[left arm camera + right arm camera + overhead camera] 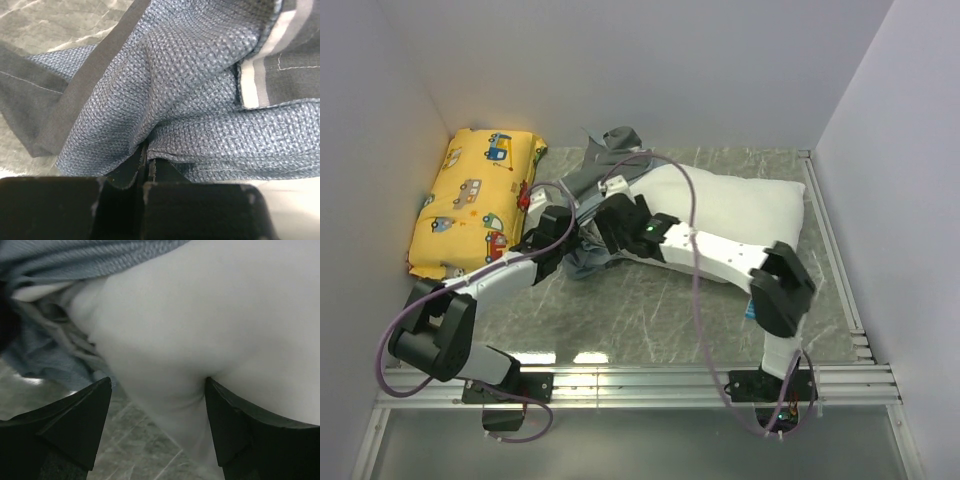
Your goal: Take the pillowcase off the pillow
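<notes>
Plainly, the left gripper [146, 165] was clamped tight, its two black fingers [200, 210] pressed together with a fold of the pillowcase [200, 75] pinched in the seam between them. Around that pinch the cloth rose in soft ridges of blue weave, with a dark hem band running off to the left and a white stripe at the upper right. The right gripper [157, 385] stood released, its jaws spread wide. A rounded corner of the pillow [210, 315] bulged down between them, and the right-hand finger [235, 430] lay against the white fabric. The other finger hung just clear, over the table [650, 310]. It grasped nothing. Grey-blue cloth was gathered beside that corner and draped along the pillow's upper edge. From above, the two grippers sat close together at the pillow's left end, where the pillowcase lay bunched in a heap, one part trailing toward the back wall. The pillow lay mostly bare across the right half of the table. Whether its left end sat inside the case could not be told. A yellow cushion [475, 200] rested in the far left corner, just beside the heap.
</notes>
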